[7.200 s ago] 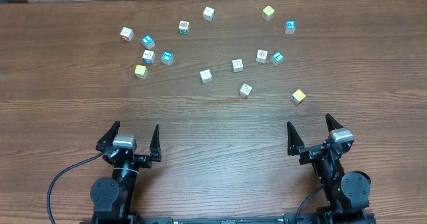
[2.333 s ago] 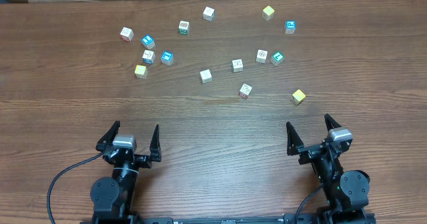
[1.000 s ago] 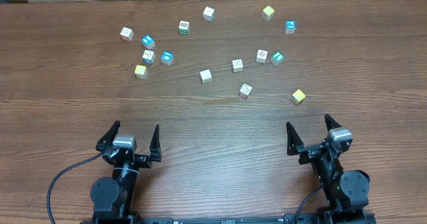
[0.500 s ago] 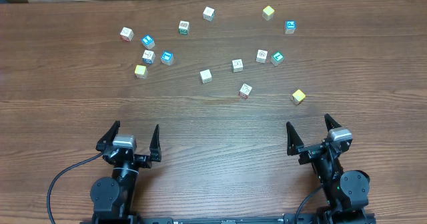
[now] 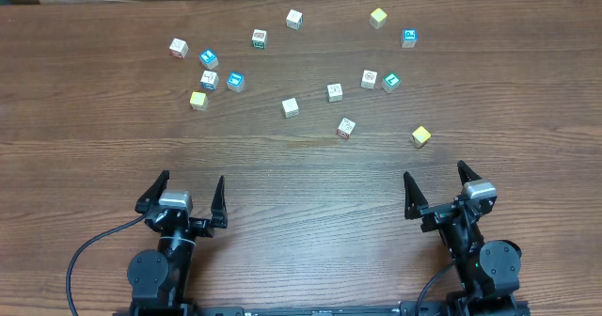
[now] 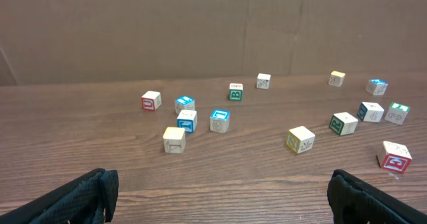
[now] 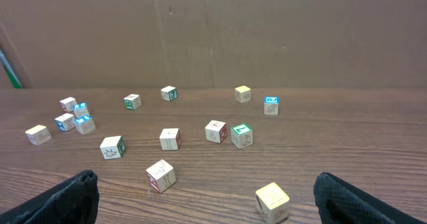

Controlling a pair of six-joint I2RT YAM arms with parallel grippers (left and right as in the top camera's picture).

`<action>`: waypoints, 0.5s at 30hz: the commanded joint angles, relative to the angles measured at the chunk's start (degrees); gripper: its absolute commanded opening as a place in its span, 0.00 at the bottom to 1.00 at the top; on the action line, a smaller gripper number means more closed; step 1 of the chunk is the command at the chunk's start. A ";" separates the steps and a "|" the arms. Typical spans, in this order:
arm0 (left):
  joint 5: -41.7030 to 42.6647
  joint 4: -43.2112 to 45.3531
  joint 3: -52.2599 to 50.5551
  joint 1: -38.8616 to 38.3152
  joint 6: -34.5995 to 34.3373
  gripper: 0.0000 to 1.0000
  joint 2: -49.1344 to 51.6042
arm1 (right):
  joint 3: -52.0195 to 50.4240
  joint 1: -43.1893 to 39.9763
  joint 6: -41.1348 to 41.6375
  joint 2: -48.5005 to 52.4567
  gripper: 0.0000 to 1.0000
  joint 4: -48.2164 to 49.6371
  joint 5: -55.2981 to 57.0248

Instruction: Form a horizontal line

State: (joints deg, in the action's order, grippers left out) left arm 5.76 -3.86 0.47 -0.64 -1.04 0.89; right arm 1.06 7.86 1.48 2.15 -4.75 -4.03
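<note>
Both pairs of jaws are spread wide with nothing between them. The left gripper [image 5: 193, 178] and the right gripper [image 5: 434, 171] hang over the near edge of the table [image 5: 301, 170], one toward each near corner, and neither touches a cube.

Nearest the right gripper is a pale yellow cube [image 5: 420, 136], a little beyond its fingertips. A red-marked cube [image 5: 346, 127] lies further in toward the middle, with a whitish cube [image 5: 290, 107] and a printed whitish cube [image 5: 334, 92] past it. Well ahead of the left gripper, toward the far left corner, a second yellow cube [image 5: 198, 101] sits close beside two blue-marked cubes [image 5: 235, 81]. Other cubes are scattered toward the far edge.

The horizontal line is nowhere on the table: no cubes lie in a touching row. By my reading the task is at its very start, with the first cube not yet chosen.

The next move probably calls for one arm to reach forward and lower its open jaws squarely astride a single cube. The pale yellow one is the handiest for the right arm. It could then be set down on the bare strip between the grippers and the cubes, where a row has room to grow.
</note>
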 commanded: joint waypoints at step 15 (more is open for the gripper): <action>-0.22 -0.15 -0.20 0.42 1.27 0.99 -0.57 | 2.95 -0.22 3.48 0.09 1.00 6.36 -5.07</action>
State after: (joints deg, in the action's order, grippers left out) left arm 5.76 -3.86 0.47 -0.64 -1.04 0.89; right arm 1.13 7.86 3.33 2.22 1.85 -7.60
